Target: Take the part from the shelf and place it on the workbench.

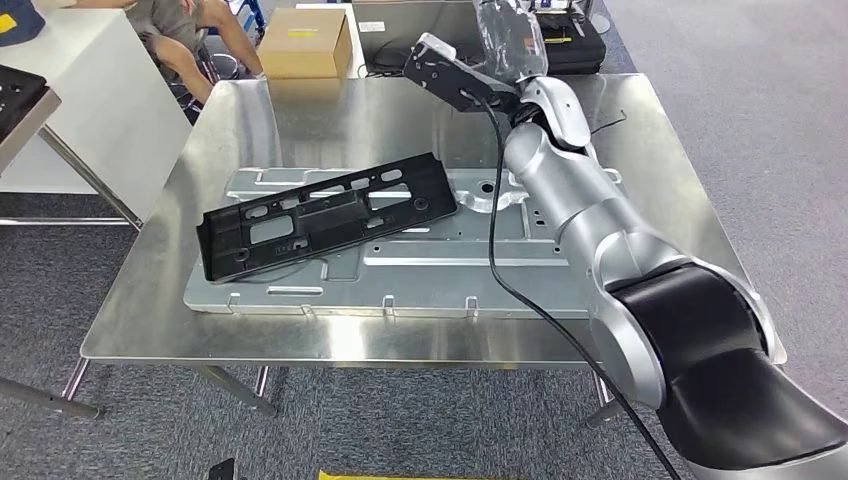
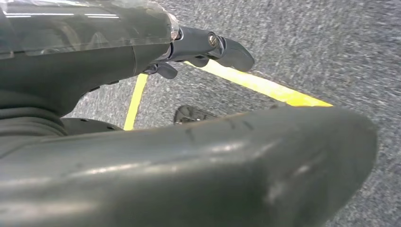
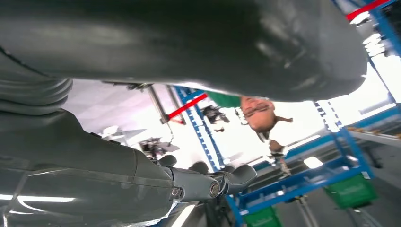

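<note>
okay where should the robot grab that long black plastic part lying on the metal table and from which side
Probably the near long edge of the long black perforated plastic panel, around its middle, coming from above. It lies flat and slanted on the grey stamped sheet-metal plate, so a mid-length hold should keep it balanced. The right hand is nearest.

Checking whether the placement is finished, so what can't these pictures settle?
- Right hand: head view, clear wrap blurs its fingers; right wrist view shows them extended, holding nothing.
- Black part on the grey panel: how it seats is unclear.
- Left hand: wrist view, thumb blocks much of it.
- Person: cut off by the top edge.
</note>
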